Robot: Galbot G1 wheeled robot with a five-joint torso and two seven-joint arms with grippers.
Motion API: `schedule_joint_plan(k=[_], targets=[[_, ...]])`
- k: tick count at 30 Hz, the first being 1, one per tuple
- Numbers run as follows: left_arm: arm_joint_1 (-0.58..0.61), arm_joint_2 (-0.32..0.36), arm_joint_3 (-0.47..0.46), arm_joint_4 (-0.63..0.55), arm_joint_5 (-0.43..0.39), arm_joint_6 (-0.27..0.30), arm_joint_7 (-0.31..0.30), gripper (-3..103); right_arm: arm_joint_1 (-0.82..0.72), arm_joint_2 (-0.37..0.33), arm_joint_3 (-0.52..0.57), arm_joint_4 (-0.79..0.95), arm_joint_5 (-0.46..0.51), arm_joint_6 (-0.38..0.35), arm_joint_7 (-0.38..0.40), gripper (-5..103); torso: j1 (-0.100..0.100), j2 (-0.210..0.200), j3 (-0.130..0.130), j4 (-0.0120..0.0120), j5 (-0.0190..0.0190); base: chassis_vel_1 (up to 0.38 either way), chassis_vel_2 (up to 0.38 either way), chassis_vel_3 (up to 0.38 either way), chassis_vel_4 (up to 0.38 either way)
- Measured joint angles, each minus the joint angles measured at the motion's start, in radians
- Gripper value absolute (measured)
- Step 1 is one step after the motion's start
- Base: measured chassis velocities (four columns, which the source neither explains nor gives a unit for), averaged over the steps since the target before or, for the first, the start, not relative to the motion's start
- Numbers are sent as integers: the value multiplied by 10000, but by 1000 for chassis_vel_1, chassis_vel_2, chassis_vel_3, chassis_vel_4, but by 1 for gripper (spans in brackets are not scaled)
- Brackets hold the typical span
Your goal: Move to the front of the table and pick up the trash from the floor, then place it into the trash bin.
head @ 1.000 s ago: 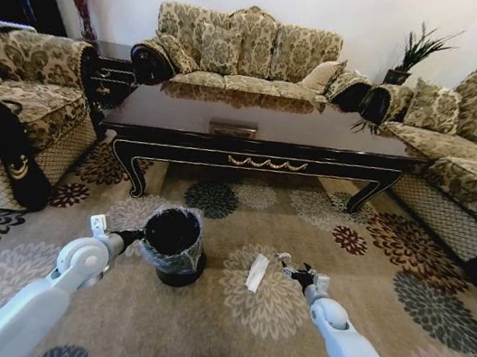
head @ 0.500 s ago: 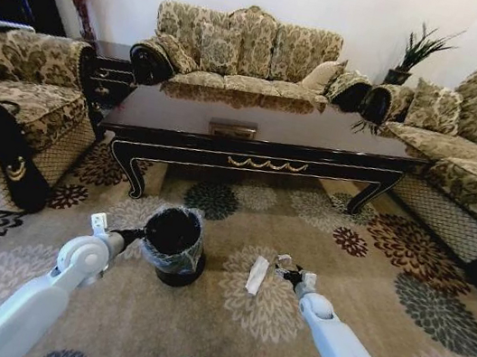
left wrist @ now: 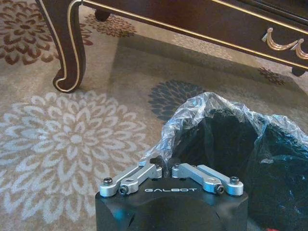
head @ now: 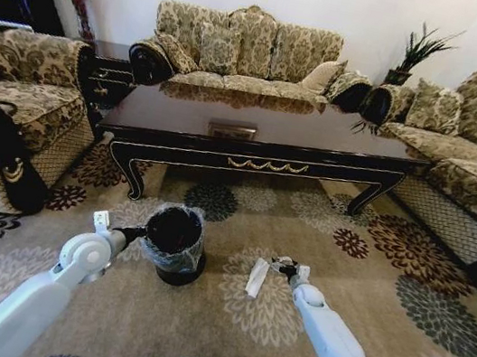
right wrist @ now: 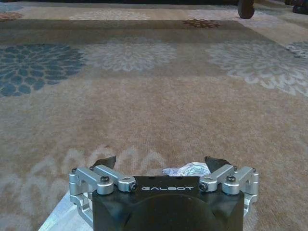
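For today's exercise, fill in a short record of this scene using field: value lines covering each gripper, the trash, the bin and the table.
left gripper: at the trash bin's rim, shut on its liner
right gripper: low over the floor, fingers open, at the end of the white wrapper
white wrapper: lying on the carpet, right of the bin
trash bin: upright, black, liner over rim
table: beyond the bin

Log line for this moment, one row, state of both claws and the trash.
left claw: shut on bin rim | right claw: open, low over small crumpled piece beside white wrapper on carpet | wrapper not yet lifted | table ahead
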Motion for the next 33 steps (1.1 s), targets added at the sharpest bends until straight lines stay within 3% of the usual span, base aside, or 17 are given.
schedule_joint_plan(k=[15,33], targets=[[-129,-70,93,87,-41,-17,17,4,330,487,367,-767,186,-85,181,100,0,0,0,0,2,0,0,0,0],[-338,-50,301,128,-182,-11,-15,4,1053,967,773,-2574,-444,359,203,103,-2,-1,0,-1,1,0,0,0,0]])
